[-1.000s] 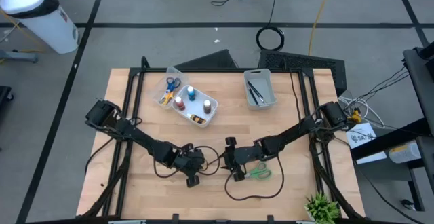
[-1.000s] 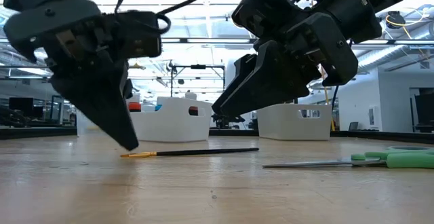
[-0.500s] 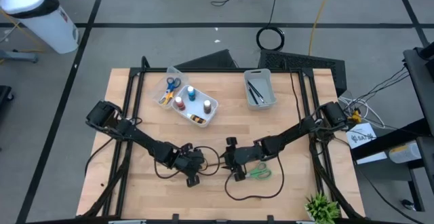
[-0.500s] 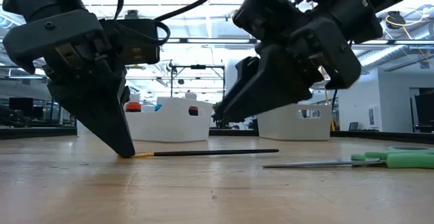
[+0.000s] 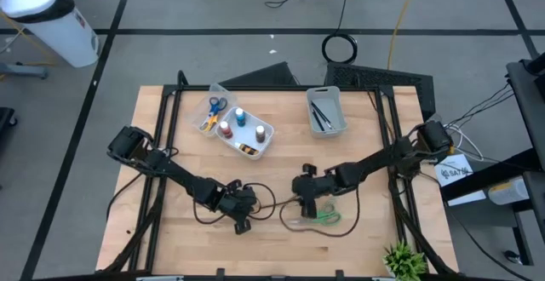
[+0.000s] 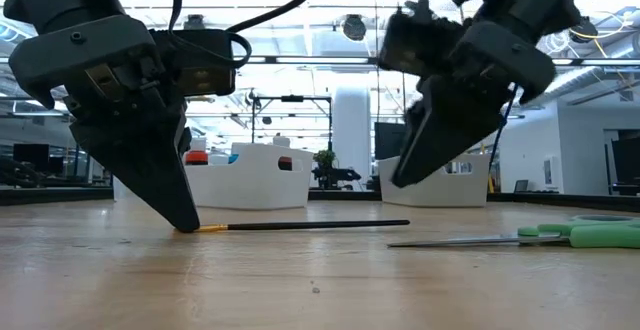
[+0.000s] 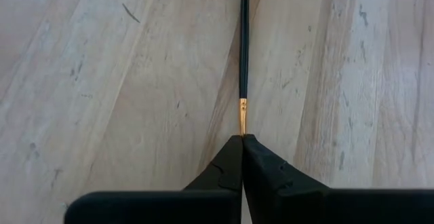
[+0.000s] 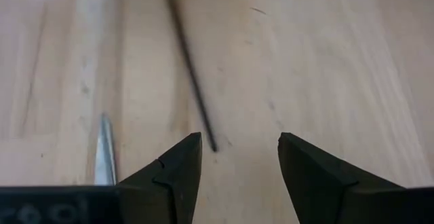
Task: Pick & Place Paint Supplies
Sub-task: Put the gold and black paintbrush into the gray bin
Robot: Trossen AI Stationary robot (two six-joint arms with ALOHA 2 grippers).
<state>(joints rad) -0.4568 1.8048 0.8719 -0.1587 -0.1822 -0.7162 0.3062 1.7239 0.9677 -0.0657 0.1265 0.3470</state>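
Item: paintbrush [image 6: 300,225], flat on worktop [image 5: 375,230], near centre. Left gripper [image 6: 185,220] closed tight on its gold-ferrule end, tips down at the wood. Right gripper [image 6: 405,175], jaws parted and empty, has swung rightward and is now above the brush handle's end, beside green-handled scissors [image 6: 575,234]. Far side: clear bin [image 5: 255,145] with bottles, white bin [image 5: 326,111] with brushes. A loose cable [image 5: 298,230] loops beside the scissors.

Left pincer [image 7: 242,141] pinched closed, right pincer [image 8: 239,149] seemingly parted.
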